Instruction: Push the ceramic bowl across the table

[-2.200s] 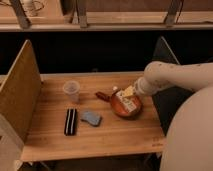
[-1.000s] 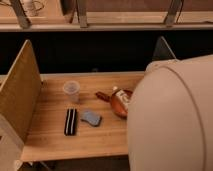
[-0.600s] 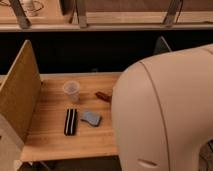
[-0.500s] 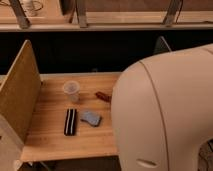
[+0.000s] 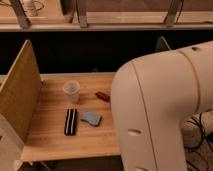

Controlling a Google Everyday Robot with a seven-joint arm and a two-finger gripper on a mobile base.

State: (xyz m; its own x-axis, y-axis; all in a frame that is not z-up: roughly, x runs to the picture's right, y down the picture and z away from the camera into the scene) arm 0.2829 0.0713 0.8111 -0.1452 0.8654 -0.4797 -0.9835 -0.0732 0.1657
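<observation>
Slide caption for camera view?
White robot arm hides pincer and ceramic bowl except dark-red handle stub, on light wooden table.

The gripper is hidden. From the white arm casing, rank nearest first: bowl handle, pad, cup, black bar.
Gripper hidden behind arm casing.
1. Bowl handle, beside it.
2. Pad, nearer the front.
3. Cup, black bar, farther left: too close to call.
</observation>
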